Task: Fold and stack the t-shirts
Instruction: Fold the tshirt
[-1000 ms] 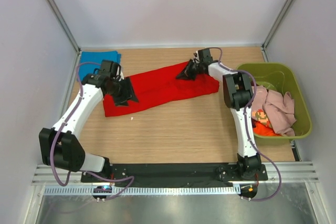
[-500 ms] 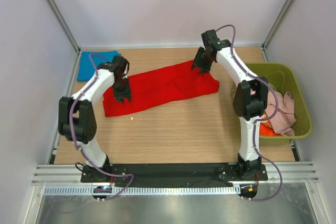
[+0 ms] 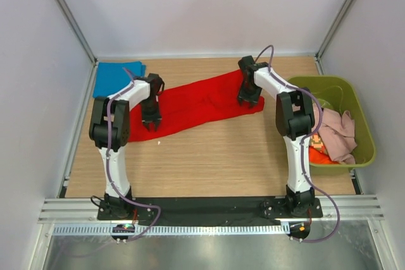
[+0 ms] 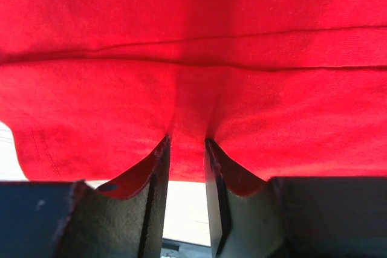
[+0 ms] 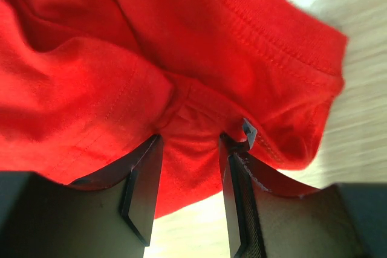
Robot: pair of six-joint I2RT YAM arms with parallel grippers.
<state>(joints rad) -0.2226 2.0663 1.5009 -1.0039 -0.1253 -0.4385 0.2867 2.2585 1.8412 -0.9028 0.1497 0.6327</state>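
soft bright red t-shirt (image 3: 196, 102) touched at both ends of its long axis

the red t-shirt is laid out on the pale wooden table (image 3: 215, 162) as a long, flattened band. its long axis runs on a slant from the near left to the far right. each end is covered by the arm on its own side. the left gripper (image 3: 152, 117) is set on the near-left end, and the right gripper (image 3: 248, 98) is set on the far-right end.

in the left wrist view, the jaws are drawn close together and red cloth lies between them, not yet pinched. creases are seen in the gap. in the right wrist view, the jaws are spread wider and a raised ridge of the hemmed edge lies between them. it is judged that this ridge is straddled and not yet clamped.

a folded blue t-shirt (image 3: 118, 76) is seen at the far-left corner, just beyond the left end of the band. an olive-green plastic bin (image 3: 366, 150) is placed at the right, and pale pink and orange cloth is heaped inside it.

the coming fold is judged to depend on the two ends being lifted evenly across this slanted axis. a firm hold at each end would be needed first.
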